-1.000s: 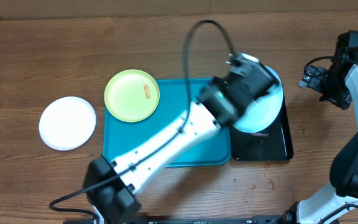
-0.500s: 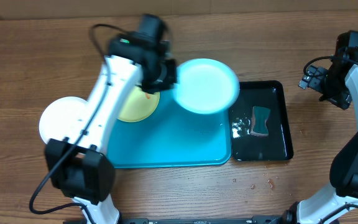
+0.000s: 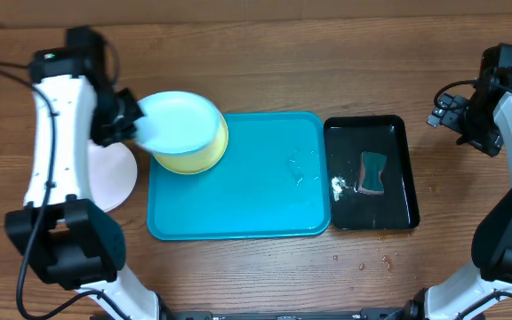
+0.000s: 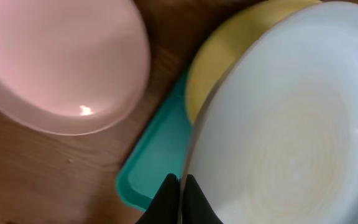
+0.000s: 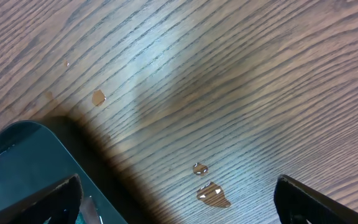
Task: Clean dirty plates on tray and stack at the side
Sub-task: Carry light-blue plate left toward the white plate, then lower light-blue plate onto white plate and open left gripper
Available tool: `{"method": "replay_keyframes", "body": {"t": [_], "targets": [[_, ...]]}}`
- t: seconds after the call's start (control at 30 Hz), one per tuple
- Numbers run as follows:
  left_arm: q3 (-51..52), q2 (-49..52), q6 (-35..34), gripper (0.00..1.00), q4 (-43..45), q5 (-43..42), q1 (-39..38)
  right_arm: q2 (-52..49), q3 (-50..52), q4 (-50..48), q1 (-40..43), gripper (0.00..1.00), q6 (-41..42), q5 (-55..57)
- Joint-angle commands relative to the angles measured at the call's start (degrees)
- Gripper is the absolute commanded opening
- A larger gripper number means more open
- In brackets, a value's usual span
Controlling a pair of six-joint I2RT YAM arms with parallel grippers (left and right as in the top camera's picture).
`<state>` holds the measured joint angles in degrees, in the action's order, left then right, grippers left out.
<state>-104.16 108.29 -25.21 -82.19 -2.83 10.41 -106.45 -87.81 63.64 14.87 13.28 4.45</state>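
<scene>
My left gripper (image 3: 134, 125) (image 4: 180, 182) is shut on the rim of the light blue plate (image 3: 180, 122) (image 4: 291, 130). It holds that plate in the air, partly over the lime green plate (image 3: 204, 156) (image 4: 225, 65), which lies on the upper-left corner of the turquoise tray (image 3: 238, 191) (image 4: 151, 171). The white plate (image 3: 109, 178) (image 4: 61, 62) rests on the table left of the tray, partly hidden by my left arm. Far right, my right gripper (image 3: 447, 114) (image 5: 179, 205) is open over bare wood with nothing between its fingers (image 5: 58, 199).
A glossy black tray (image 3: 398, 200) (image 5: 11, 162) sits right of the turquoise tray and holds a teal sponge (image 3: 373, 172). Water drops (image 5: 210, 193) lie on the wood near its corner, and more drops (image 3: 372, 262) near the front edge.
My left arm swung the light blue plate from above the black tray leftward across the turquoise tray, ending over the green plate. The right arm has stayed still.
</scene>
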Motion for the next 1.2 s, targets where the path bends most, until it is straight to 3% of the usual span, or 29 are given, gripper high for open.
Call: {"method": "replay_keyframes", "body": {"t": [0.0,0.5,0.7,1.17], "targets": [[0.2,0.2,-2.2,0.04,-1.0,4.8,5.0,0.9,-0.5,-0.4,0.0,1.00,0.2,0.0],[0.3,0.2,-5.6,0.04,-3.3,15.4,22.4,0.9,-0.5,-0.4,0.0,1.00,0.2,0.0],[1.0,0.2,-6.2,0.04,-2.6,15.5,23.4,0.9,-0.5,-0.4,0.0,1.00,0.2,0.0],[15.2,0.2,-6.3,0.04,8.9,15.3,23.3,0.9,-0.5,-0.4,0.0,1.00,0.2,0.0]]}}
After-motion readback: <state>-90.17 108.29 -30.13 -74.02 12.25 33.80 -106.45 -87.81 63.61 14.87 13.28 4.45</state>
